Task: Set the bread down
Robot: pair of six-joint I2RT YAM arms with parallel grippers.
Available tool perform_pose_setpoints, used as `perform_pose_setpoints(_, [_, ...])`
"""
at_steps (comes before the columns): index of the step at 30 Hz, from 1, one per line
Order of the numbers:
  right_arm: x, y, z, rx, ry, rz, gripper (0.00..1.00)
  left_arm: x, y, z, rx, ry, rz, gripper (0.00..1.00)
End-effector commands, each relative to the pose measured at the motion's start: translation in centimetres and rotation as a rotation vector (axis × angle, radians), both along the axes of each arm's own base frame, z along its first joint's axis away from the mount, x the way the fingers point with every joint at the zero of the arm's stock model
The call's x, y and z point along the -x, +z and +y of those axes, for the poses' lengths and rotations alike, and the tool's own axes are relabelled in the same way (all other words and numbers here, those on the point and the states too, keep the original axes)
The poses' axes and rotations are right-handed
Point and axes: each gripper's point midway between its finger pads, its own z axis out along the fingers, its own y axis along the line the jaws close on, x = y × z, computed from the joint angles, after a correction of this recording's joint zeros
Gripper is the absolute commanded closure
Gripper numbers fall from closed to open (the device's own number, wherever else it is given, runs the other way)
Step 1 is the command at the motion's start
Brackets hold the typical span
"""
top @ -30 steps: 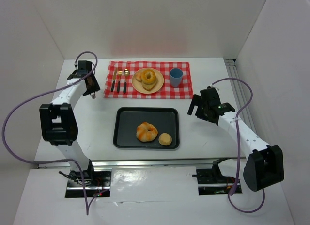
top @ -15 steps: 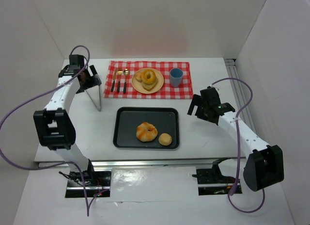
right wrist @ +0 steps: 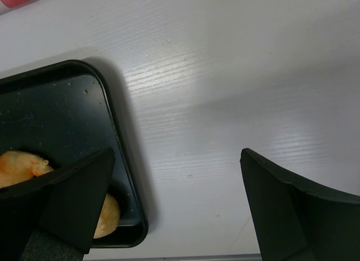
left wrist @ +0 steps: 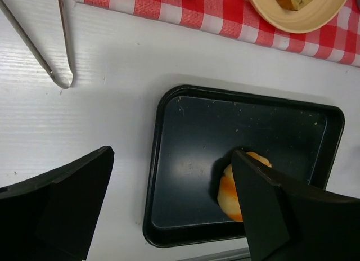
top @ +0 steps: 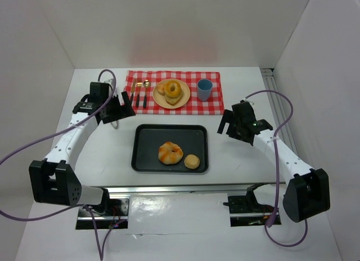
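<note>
**Top:** black tray (top: pixel 140 160) sits centre-near on the white table (top: pixel 101 154). It carries two breads: a twisted roll (top: pixel 170 152) and a small round bun (top: pixel 192 161) close by on its near-right. Can't tell if they touch. Far of the tray is a red checked cloth (top: pixel 211 105) with a plate (top: pixel 185 98) carrying bread. Blue cup (top: pixel 204 89) is right of the plate, cutlery (top: pixel 138 95) left of it. Left gripper (top: pixel 126 107) hangs off the tray's far-left corner, by the cloth's near edge. Right gripper (top: pixel 226 126) is off the tray's far-right side.

**Left wrist:** jaws wide apart, nothing held. Most of the tray is below, with the roll half hidden by one finger (left wrist: pixel 281 216). Tongs (left wrist: pixel 63 53) lie on bare table far-left of the tray, apart from it.

**Right wrist:** jaws spread wide, empty, over bare table right of the tray. Tray edge, roll and bun are at the left.
</note>
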Motion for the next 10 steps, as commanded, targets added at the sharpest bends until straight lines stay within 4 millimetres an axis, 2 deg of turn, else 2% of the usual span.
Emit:
perform_pose_setpoints(1, [-0.3, 1.4, -0.1, 0.003, -0.009, -0.059, 0.00, -1.3, 0.8, -0.8, 0.035, -0.009, -0.036, 0.01])
perform_pose_setpoints(10, [0.2, 1.0, -0.6, 0.019, -0.028, -0.044, 0.00, -2.7, 2.5, -0.2, 0.009, 0.013, -0.083, 0.04])
